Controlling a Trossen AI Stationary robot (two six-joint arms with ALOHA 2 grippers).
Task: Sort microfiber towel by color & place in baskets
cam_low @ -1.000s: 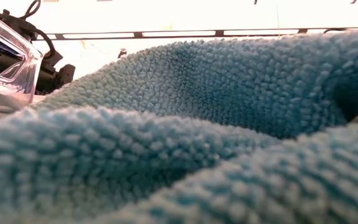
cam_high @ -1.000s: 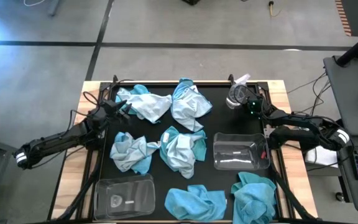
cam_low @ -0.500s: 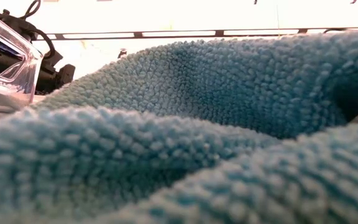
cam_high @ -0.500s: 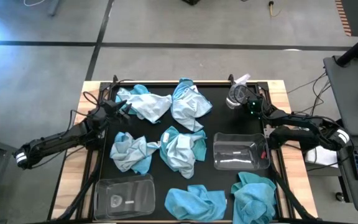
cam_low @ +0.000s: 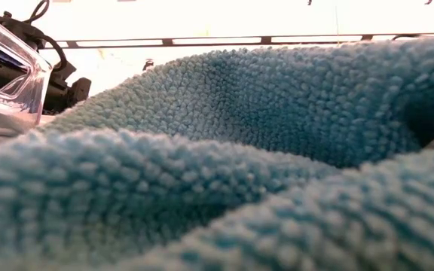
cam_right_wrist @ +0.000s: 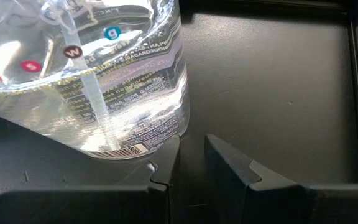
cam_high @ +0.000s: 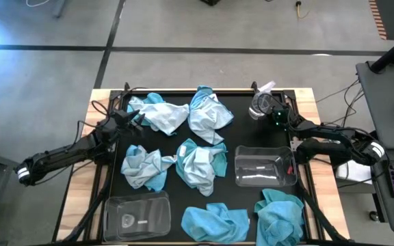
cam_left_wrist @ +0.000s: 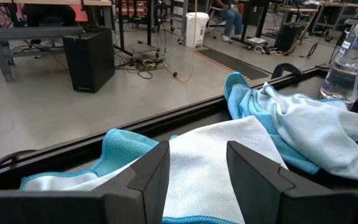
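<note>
Several microfiber towels lie crumpled on the black mat: pale ones at the far left (cam_high: 163, 115) and far middle (cam_high: 209, 115), mixed ones mid-table (cam_high: 146, 167) (cam_high: 200, 162), and turquoise ones at the near edge (cam_high: 216, 222) (cam_high: 279, 215). One clear basket (cam_high: 238, 164) stands mid-right and another (cam_high: 108, 212) near left. My left gripper (cam_left_wrist: 196, 174) is open at the far-left towel (cam_left_wrist: 216, 155). My right gripper (cam_right_wrist: 192, 163) stands at the foot of a clear spray bottle (cam_right_wrist: 104, 74), with a narrow empty gap between its fingers. My left gripper has the pale towel's edge (cam_left_wrist: 197, 186) showing between its open fingers, but I cannot tell whether they touch it. My right gripper has one fingertip (cam_right_wrist: 166, 155) right beside the bottle's base (cam_right_wrist: 166, 127); I cannot tell whether it touches.
The spray bottle (cam_high: 262, 104) stands at the mat's far right corner. The mat has a raised black rim (cam_right_wrist: 356, 74). In the low view a turquoise towel (cam_low: 239, 150) fills nearly everything, with a basket corner (cam_low: 6, 68) beside it. Cables and a keyboard lie off the table's right.
</note>
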